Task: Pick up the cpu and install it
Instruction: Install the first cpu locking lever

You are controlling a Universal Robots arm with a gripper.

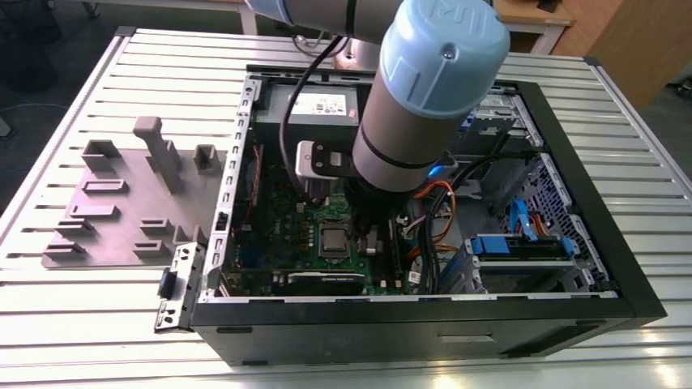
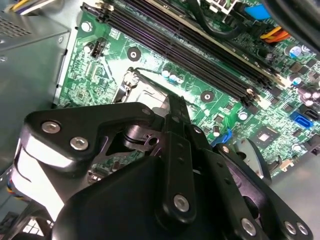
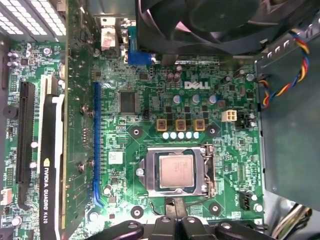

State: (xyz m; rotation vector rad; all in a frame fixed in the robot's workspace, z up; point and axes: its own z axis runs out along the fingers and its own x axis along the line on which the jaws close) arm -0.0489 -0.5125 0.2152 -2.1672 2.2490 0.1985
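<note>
The cpu (image 3: 176,171) sits seated in its socket bracket (image 3: 207,167) on the green motherboard (image 3: 150,100), at six o'clock from the fan (image 3: 210,20) (first wrist view). The tool (image 3: 175,225) hovers just beside it; it is clenched shut, holding nothing.

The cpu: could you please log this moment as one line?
cpu: seated in socket on motherboard | gripper: above board, beside socket, holding nothing visible | case: open
</note>
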